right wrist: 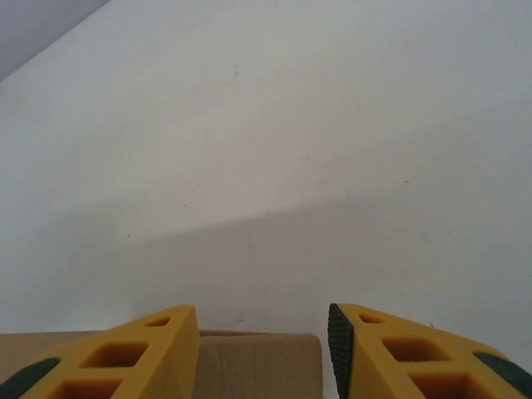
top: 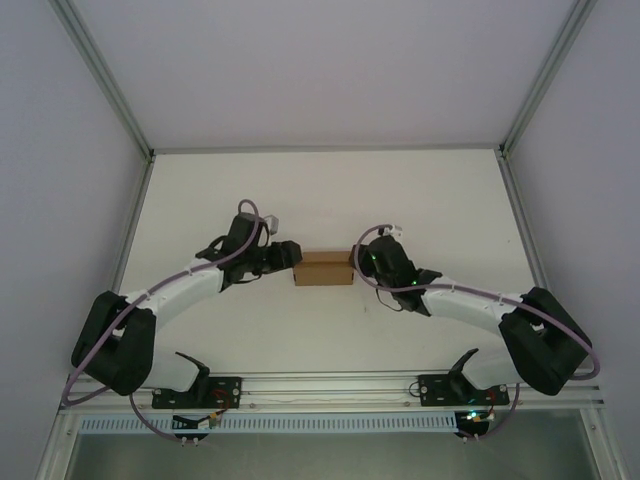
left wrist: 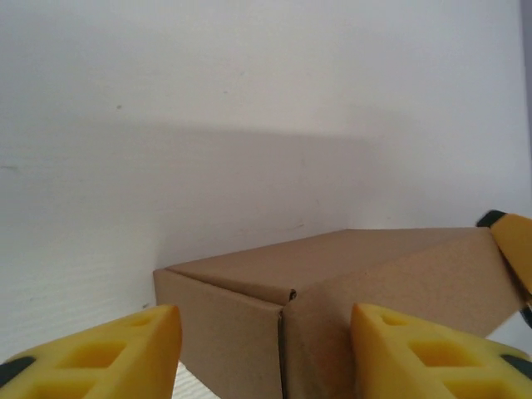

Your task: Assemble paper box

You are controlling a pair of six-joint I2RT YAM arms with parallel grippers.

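paper box [top: 324, 269] between left fingers [left wrist: 108, 349], right fingers [right wrist: 125, 357]

Paper box [top: 324, 268] is finished in plain brown kraft. Fingers [left wrist: 416, 349] are moulded yellow, tipped black. Table [top: 330, 200] is white. Arms [top: 180, 290] are clad white, jointed black; cables [top: 244, 204] lilac.

Matt kraft paper box [top: 324, 268] (smooth)
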